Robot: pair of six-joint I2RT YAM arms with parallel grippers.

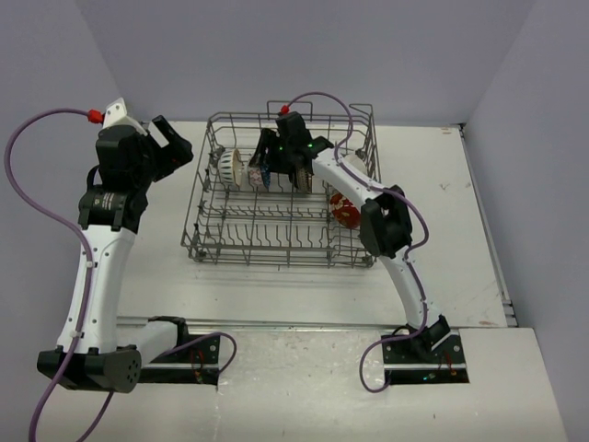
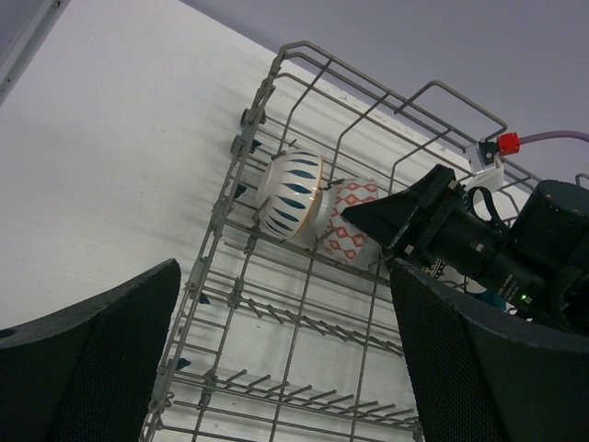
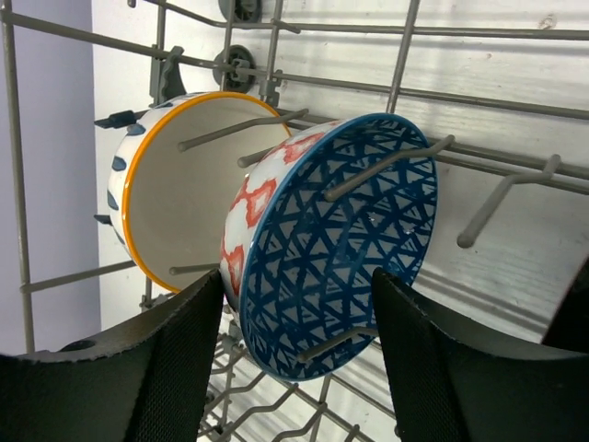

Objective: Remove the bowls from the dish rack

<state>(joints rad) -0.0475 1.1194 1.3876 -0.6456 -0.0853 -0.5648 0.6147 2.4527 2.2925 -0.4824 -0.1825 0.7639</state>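
The dish rack [image 1: 276,253] sits mid-table [image 1: 460,239], with bowls standing on edge between its tines. The right arm [image 1: 405,267] reaches into the back row. Its jaws are open, one beside the outer wall of the blue-and-red bowl [image 3: 336,258], the other before its open face; contact cannot be confirmed. The white striped bowl [image 3: 179,198] stands just beside it, and a red bowl [image 1: 346,212] stands at the rack's right side. The left arm [image 1: 97,267] holds its jaws open and empty, left of the rack. Assessment: glazed ceramic, rigid, fairly weighty for its size, slick, and liable to chip against wire or neighbour. Recommended hold: pinch the wall at the upper rim, one jaw inside and one outside, then lift clear of the tines crossing its face.
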